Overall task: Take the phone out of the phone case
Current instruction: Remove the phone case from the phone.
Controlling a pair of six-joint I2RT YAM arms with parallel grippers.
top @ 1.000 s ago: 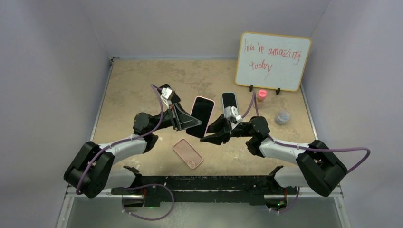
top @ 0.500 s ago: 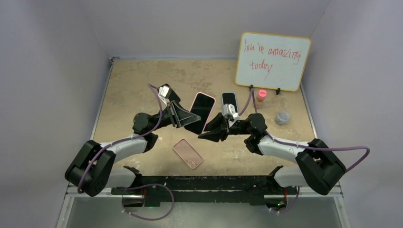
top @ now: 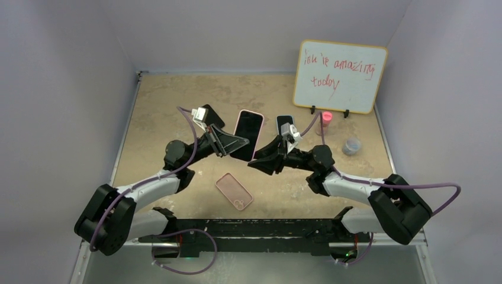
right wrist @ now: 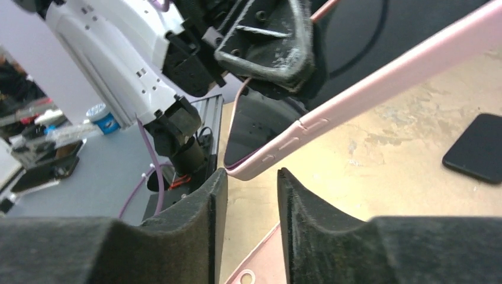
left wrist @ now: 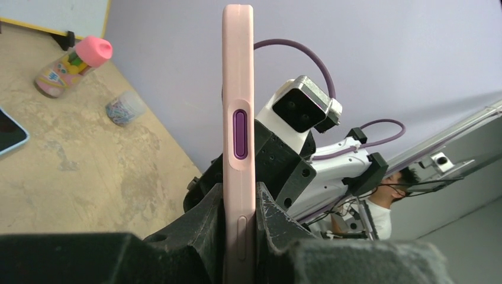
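- Pink silicone: the pink phone case [left wrist: 238, 89] is being held off the table by the left gripper [top: 238, 144], with the phone [top: 248, 132] sitting inside it, dark screen facing up toward the overhead camera.
- Left gripper: its fingers are pressing tight on the case's front and back faces near the lower end; the left wrist view is showing the case edge-on, side button outward.
- Right gripper [right wrist: 251, 183]: its jaws are standing partly apart and gripping nothing.
- Key relation: the cased phone's long axis is running away from the arm bases, leaning slightly. Its near lower corner is hanging just above the gap between the right fingers, so the free right arm is lying just beside it, to its right and slightly nearer the bases. Judgement: any peeling or pushing is going to start at that corner.
- Hard to tell: whether the corner is touching either right finger; whether the case lip is lifting off the phone there.
- Hidden: the case's back, and the stretch covered by the left fingers.
- Also lying about: an empty pink case [top: 234, 191] on the table near the bases, a second phone [top: 285, 124], a whiteboard [top: 340, 76], a pink-capped bottle [top: 325, 120], a small jar [top: 351, 145].
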